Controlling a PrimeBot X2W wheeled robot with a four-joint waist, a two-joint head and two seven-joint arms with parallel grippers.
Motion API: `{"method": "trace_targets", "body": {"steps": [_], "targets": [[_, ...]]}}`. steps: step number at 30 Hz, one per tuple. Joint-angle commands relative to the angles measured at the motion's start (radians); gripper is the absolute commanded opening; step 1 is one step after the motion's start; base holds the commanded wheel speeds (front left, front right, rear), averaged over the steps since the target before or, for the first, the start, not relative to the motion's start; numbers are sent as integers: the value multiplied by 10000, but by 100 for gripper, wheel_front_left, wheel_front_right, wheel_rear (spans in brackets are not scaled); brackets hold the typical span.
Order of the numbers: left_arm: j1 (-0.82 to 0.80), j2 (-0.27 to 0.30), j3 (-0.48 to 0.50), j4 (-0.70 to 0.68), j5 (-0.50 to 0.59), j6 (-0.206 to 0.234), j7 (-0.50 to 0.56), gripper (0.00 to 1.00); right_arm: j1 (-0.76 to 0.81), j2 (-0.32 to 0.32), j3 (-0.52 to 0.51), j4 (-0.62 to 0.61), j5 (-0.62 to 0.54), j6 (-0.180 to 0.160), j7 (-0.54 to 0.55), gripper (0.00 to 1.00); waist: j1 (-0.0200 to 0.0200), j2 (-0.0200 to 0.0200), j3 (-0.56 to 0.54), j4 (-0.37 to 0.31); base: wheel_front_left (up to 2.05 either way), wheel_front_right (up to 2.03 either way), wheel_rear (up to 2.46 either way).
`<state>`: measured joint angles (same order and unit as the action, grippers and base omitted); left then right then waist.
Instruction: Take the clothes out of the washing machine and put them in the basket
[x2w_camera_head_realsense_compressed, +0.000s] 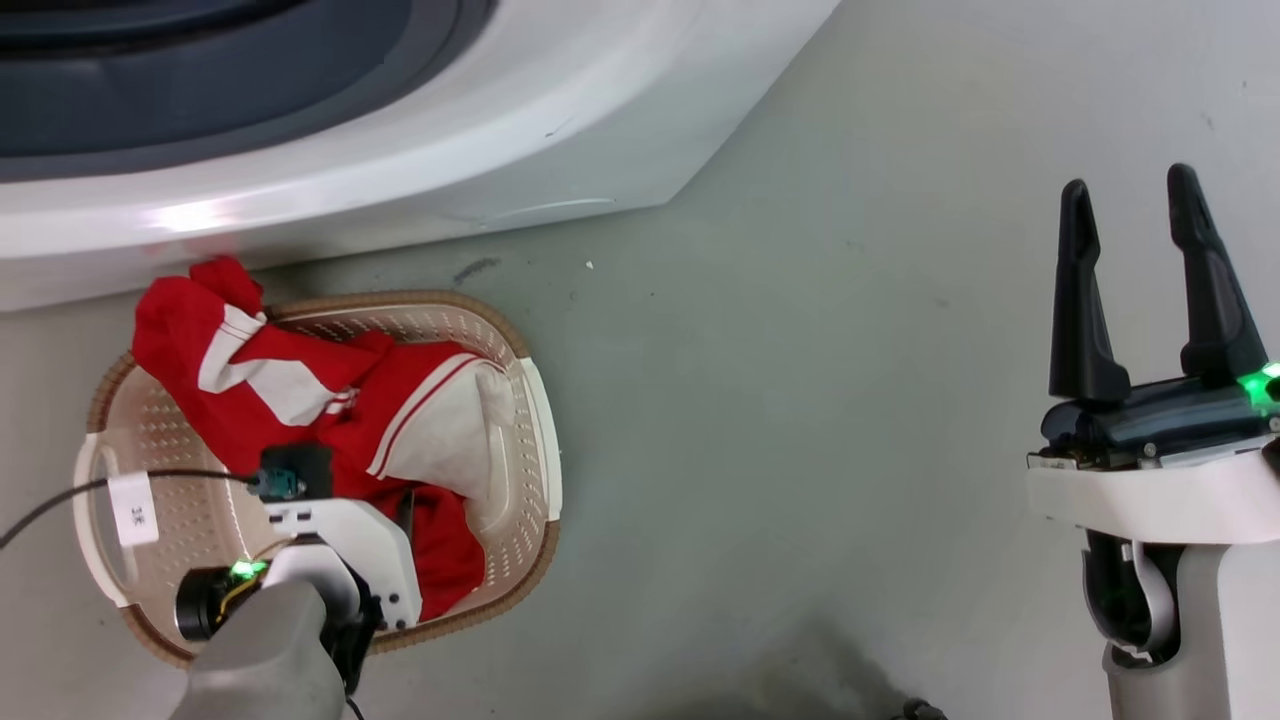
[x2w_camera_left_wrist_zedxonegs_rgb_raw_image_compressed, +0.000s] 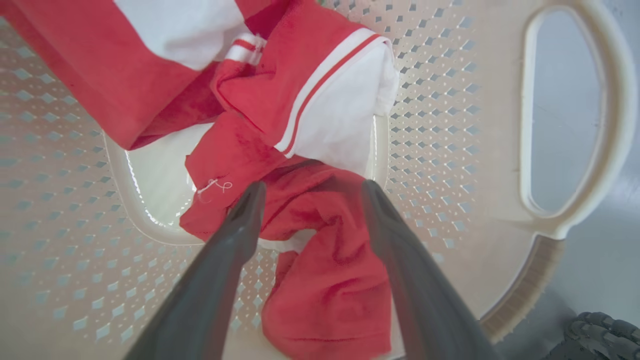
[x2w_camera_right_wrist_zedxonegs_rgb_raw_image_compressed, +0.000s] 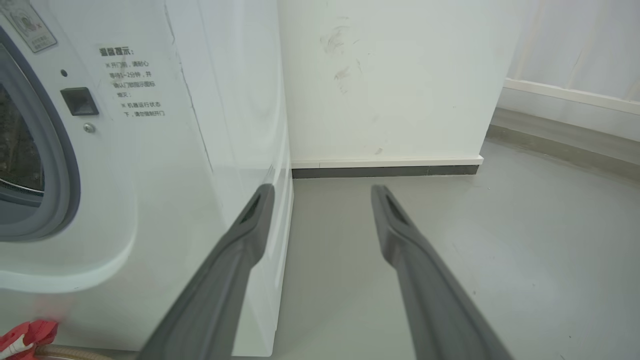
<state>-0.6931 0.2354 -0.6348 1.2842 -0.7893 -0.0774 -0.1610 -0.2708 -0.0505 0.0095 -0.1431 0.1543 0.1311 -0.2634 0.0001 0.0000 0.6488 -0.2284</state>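
We're at the drop-off: the clothes (x2w_camera_head_realsense_compressed: 300, 385) lie in the basket (x2w_camera_head_realsense_compressed: 541, 440), one end over its rim; both our jaws stand wide, empty. Next, probably tuck it in.

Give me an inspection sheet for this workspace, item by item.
Surface: smooth grey floor, with a dark scuff.
Job's things: bright red fabric garment with white stripes lies in the cream perforated plastic oval basket, one end draped over its rim beside the large white washing machine.
Clutter: nothing seen.
Grippers: left gripper open above the garment inside the basket; right gripper open, empty, over the floor.
Cables: thin black cable with a white tag crosses the basket to the left wrist.
Surroundings: white wall with dark skirting beside the machine.
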Motion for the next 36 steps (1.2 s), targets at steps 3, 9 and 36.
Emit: {"method": "trace_targets", "body": {"steps": [3,9,36], "targets": [[352,-141,-39,18,-11,49,-225,100,198,5,-43,119,-44,-7,-21,100,-1,0,-523,154,0,0,0],[932,-331,-215,-133,315,185,-990,100,785,4,-90,516,-238,-7,-21,100,-1,0,-1739,545,0,0,0],[6212,-1011,5138,-9096,5603,1285,-1045,100,3255,5,-297,1257,-480,-7,-20,100,-1,0,-5784,1731,0,0,0]]}}
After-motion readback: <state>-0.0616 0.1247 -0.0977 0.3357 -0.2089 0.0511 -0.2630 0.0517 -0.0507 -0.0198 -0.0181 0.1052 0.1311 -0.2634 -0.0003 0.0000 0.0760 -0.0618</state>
